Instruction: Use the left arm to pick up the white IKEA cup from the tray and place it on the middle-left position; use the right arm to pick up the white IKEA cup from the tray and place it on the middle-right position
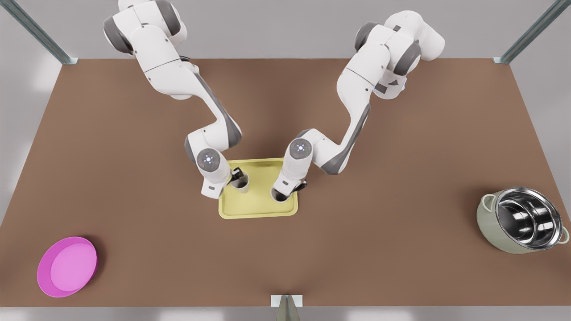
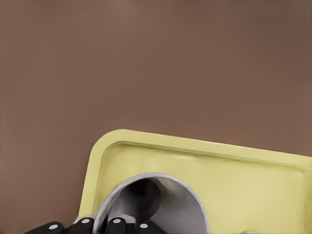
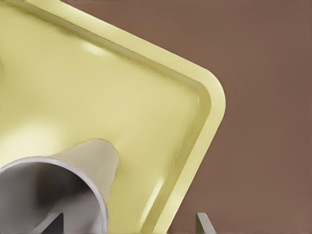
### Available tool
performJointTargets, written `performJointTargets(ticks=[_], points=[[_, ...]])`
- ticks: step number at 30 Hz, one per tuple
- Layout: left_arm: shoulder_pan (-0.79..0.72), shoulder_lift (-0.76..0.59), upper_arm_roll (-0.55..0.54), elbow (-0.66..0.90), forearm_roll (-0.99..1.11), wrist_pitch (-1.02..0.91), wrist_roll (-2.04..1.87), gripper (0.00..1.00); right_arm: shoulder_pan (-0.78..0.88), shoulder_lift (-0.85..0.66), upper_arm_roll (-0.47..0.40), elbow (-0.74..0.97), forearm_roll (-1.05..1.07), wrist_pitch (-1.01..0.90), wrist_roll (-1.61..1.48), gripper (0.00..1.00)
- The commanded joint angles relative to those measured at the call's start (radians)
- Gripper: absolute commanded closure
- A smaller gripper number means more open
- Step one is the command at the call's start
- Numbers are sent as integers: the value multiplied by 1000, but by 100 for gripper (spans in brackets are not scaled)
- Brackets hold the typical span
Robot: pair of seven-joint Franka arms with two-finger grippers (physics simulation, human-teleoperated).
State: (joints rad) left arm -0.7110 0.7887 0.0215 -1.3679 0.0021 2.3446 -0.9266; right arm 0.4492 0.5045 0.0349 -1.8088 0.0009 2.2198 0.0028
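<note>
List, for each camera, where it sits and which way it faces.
Front view: high, across the table from the arm bases, looking down at both arms, the tray, the pink dish and the pot.
Left wrist view: on the left arm, facing down at one cup and a tray corner; the left gripper straddles the rim.
Right wrist view: on the right arm, facing down at the other cup, between the right gripper's fingers.
Shared: tray, cups.

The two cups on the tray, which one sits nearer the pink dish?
The cup at the front view's left, in the tray's left half, on the pink dish's side. The other cup stands in the right half, toward the steel pot.
</note>
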Motion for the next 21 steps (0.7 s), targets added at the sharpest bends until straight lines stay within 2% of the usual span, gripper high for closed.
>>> performJointTargets(ticks=[1, 3, 6, 9, 12, 14, 16, 17, 18, 19, 20, 21], points=[[63, -51, 3, 3, -14, -94, -54, 96, 0, -1, 0, 3, 14, 6, -7, 0], [261, -125, -9, 6, -62, -248, 124, 96, 2, 2, 3, 2, 33, 6, -6, 0], [465, -86, -3, 24, -54, -254, 557, 96, 6, 11, 3, 5, 34, 23, -4, 1], [518, -8, -2, 24, -47, -150, 813, 96, 6, 20, 3, 9, 34, 44, -1, 1], [522, 49, -2, 26, -45, -47, 844, 96, 6, 42, 3, 11, 50, 60, 2, 6], [521, 52, -3, 32, 47, -33, 842, 96, 8, 51, 5, 5, 56, 49, 8, 18], [519, 60, -3, 32, 47, -31, 836, 96, 6, 54, 16, 0, 100, 0, 0, 41], [519, 61, -3, 32, 47, -31, 839, 89, 6, 54, 16, 0, 134, -12, -4, 60], [519, 60, -3, 33, 47, -31, 845, 7, 6, 54, 22, 2, 136, -26, -4, 76], [521, 60, -3, 32, 45, -21, 844, 0, 6, 52, 23, 6, 142, -46, -3, 90], [521, 60, -3, 29, 45, -21, 844, 0, 6, 51, 26, 8, 142, -55, -1, 99], [522, 60, -3, 29, 45, -21, 845, 0, 6, 49, 30, 9, 142, -65, -1, 100]])
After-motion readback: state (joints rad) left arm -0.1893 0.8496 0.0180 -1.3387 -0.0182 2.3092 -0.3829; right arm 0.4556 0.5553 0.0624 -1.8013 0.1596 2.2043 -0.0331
